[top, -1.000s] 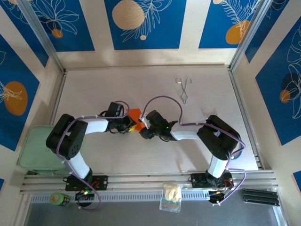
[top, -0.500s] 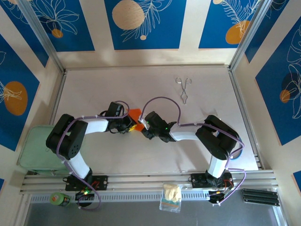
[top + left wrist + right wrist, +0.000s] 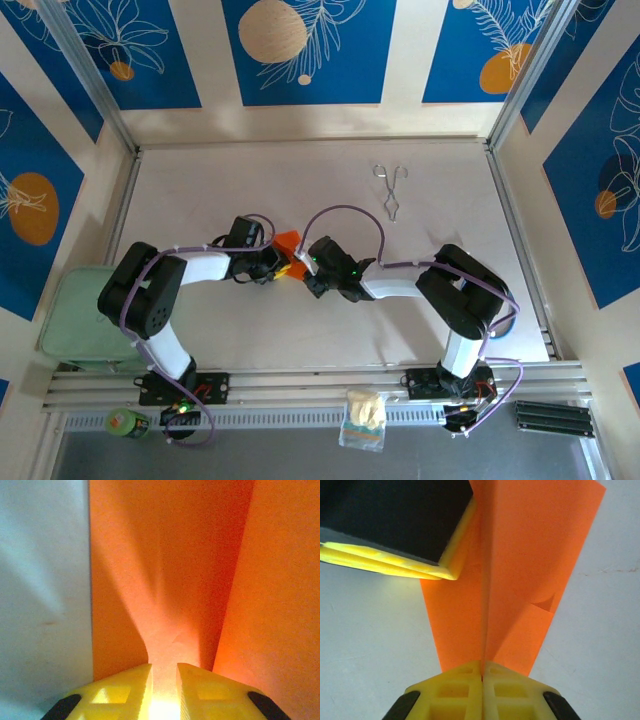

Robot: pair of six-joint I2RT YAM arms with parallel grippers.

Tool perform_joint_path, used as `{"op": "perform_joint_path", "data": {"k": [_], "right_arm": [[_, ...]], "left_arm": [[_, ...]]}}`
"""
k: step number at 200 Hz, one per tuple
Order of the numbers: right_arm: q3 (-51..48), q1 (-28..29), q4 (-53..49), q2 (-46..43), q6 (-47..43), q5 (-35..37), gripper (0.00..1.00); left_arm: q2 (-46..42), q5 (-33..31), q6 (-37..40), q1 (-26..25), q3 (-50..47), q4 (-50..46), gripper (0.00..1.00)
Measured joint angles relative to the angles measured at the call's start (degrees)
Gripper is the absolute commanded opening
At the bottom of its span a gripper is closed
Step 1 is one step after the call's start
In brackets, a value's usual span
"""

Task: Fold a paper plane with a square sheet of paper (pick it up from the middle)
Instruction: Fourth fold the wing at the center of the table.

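Note:
The orange sheet of paper [image 3: 288, 241] is folded into a tapering plane shape with a centre crease and is just above the table between my two grippers. My right gripper [image 3: 482, 662] is shut on the centre crease at the paper's [image 3: 520, 565] narrow end. My left gripper [image 3: 164, 666] is part open, its fingertips resting on the paper [image 3: 170, 580] with no fold pinched between them. In the right wrist view the left gripper's yellow fingers [image 3: 380, 561] rest on the paper's left flap. From above, the left gripper [image 3: 276, 263] and right gripper [image 3: 306, 270] nearly touch.
Metal tongs [image 3: 390, 190] lie on the white table [image 3: 450, 220] at the back right. A pale green container [image 3: 85, 320] stands off the table's left edge. A small plastic bag [image 3: 364, 418] lies on the front rail.
My right gripper has closed onto the paper's centre crease and shifted slightly left. The left arm and paper stay put.

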Motion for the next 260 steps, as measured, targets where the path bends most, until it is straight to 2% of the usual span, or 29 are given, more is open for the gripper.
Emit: {"op": "perform_joint_path", "data": {"k": [89, 260], "right_arm": [[0.33, -2.73, -1.22, 0.0, 2.47, -7.23, 0.03], [2.91, -10.05, -2.78, 3.8, 9.62, -25.7, 0.03]], "left_arm": [[0.0, 0.02, 0.0, 0.0, 0.0, 0.0, 0.21], [-0.04, -0.02, 0.22, -0.02, 0.0, -0.17, 0.21]]}}
